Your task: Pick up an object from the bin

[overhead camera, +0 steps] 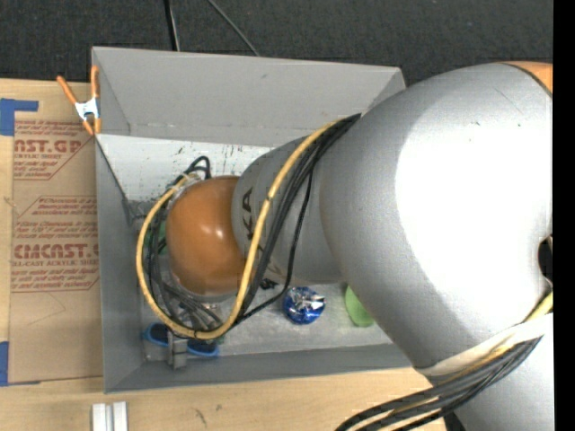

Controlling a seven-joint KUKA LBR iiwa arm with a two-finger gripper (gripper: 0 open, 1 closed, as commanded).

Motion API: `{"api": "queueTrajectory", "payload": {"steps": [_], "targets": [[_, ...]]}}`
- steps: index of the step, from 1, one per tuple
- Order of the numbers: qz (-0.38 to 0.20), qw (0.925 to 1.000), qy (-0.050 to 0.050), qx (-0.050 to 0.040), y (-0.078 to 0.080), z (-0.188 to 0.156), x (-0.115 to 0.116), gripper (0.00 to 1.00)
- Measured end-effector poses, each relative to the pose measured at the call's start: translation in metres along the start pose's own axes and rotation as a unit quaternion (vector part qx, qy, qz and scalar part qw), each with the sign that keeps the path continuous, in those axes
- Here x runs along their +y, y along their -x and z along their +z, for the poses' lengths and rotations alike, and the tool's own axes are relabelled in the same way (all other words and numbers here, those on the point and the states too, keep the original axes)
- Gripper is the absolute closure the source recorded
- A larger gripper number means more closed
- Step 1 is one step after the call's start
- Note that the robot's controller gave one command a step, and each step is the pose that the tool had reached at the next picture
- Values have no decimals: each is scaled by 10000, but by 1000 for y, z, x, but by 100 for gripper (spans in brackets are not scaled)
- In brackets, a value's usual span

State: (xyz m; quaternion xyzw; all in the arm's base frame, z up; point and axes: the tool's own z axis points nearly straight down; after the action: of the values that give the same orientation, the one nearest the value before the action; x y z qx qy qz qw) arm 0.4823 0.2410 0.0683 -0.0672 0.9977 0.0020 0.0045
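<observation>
over the left half of the grey bin [117, 241] the arm [431, 223] reaches across from the right, and its bulk hides most of the floor and the whole right side. an orange cover [202, 236] on the wrist, ringed by yellow and black cables [144, 259], sits above the pincer [182, 329], which points down into the near left corner. whether the pincer is spread, pressed together or pinching something cannot be told, as the cover and cables hide it. right beneath it, against the near wall, lie small blue and grey bits [180, 347], too tangled with the cables to make out. to their right on the bare floor is a blue and white round thing [304, 305], and just beyond it a green thing [358, 308], half cut off by the arm.
</observation>
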Motion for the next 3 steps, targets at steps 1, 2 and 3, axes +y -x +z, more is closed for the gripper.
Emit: {"api": "queueTrajectory", "payload": {"steps": [1, 2, 3], "targets": [[115, 9999, -6, 33, 0, -33, 0, 0], [1675, 9859, -25, 46, 1, -31, -16, 0], [3103, 9506, -26, 33, -4, -1, -12, 0]]}}
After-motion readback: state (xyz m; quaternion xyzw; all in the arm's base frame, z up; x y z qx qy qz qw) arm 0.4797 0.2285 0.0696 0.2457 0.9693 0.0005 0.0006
